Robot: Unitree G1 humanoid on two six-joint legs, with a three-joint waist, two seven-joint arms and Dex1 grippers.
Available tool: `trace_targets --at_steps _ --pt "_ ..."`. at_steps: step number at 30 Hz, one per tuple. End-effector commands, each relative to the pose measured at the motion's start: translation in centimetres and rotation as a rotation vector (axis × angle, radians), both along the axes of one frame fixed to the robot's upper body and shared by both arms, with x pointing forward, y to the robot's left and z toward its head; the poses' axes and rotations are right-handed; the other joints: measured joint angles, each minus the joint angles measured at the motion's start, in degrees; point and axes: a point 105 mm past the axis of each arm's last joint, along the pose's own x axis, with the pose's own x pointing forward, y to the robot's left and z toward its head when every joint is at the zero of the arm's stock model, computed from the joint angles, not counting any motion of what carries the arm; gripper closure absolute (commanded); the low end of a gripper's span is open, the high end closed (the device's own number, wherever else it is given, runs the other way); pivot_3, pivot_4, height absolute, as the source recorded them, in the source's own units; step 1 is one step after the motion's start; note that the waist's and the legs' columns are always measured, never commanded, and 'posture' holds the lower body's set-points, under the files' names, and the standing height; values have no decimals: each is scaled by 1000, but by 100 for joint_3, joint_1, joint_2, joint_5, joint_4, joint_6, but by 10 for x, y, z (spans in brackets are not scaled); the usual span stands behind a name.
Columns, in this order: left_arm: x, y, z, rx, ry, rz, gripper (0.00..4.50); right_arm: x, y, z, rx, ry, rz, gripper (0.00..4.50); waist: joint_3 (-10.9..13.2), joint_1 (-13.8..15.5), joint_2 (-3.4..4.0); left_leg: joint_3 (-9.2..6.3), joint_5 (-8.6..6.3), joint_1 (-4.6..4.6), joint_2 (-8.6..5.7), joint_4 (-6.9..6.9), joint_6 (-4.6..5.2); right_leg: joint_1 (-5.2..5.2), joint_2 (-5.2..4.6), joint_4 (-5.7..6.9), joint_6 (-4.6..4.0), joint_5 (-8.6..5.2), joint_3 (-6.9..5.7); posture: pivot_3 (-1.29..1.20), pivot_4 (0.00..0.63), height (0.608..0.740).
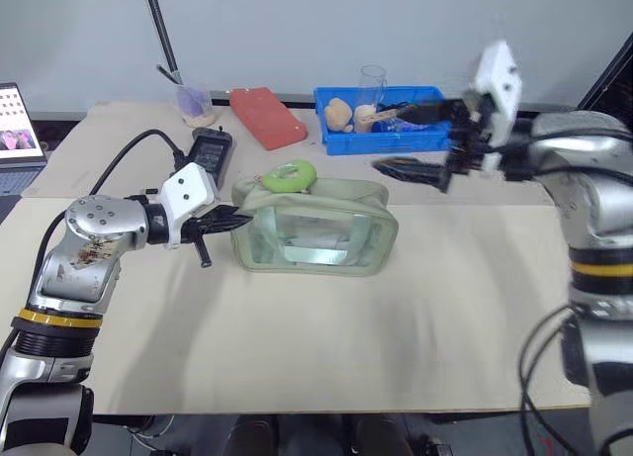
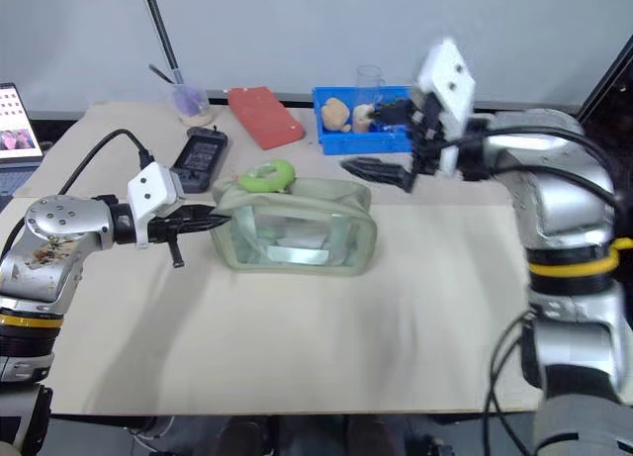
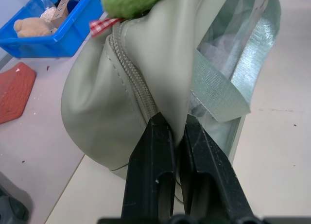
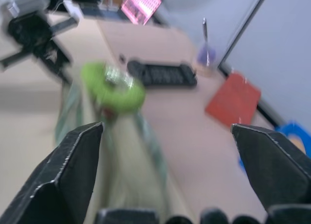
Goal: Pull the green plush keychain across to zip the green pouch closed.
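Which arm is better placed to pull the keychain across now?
Right. The right gripper is open and free above the table beyond the green pouch. The left gripper is shut on the pouch's end fabric, bracing it, so it likely should not leave for the green plush keychain.

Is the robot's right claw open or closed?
Open. The right gripper has its two black fingers spread far apart, holding nothing, above the pouch.
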Motion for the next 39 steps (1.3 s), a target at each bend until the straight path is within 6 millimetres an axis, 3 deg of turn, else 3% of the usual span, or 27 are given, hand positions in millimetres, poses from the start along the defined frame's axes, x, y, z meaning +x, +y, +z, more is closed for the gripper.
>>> trace_targets --at_steps 1,7,11,15,16,27,33,39 --pt "-1 0 4 27 -31 -7 4500 17 29 3 31 -6 -9 16 0 4 0 1 0 -1 0 0 0 0 -1 1 1 0 0 0 150 740" --pt "-4 -3 1 30 -29 -14 4500 42 64 -11 97 119 -47 16 1 31 2 1 0 -14 -1 0 0 -9 -1 1 26 15 -1 0 150 740" --pt "-5 -2 0 34 -28 -12 4500 48 68 -31 56 169 -64 16 1 47 2 1 0 -16 -1 0 0 -8 -2 -1 24 15 -2 0 150 740" --pt "-6 0 0 39 -28 -7 4500 40 71 -44 13 212 -11 16 1 33 3 1 0 -16 -1 -1 0 -8 -2 0 23 14 -2 0 150 740" --pt "-6 1 0 40 -28 -5 4500 39 71 -44 8 216 -4 557 1 32 3 0 0 -15 -1 -2 0 -9 -1 1 24 15 -2 0 150 740" --pt "-2 0 -1 39 -32 -3 4500 31 66 -36 50 218 30 4318 1 33 3 0 0 -14 -1 -2 0 -9 -1 2 24 14 -3 0 150 740" --pt "-2 0 -4 40 -26 -2 4500 31 46 -12 188 255 -12 4474 1 44 3 -1 0 -16 -1 -2 -1 -9 -2 1 24 14 -3 0 150 740" --pt "0 3 -5 43 -20 11 4500 40 3 4 279 213 -171 4474 1 47 3 0 0 -19 -1 -2 -1 -10 -4 -4 15 10 -3 0 150 740"
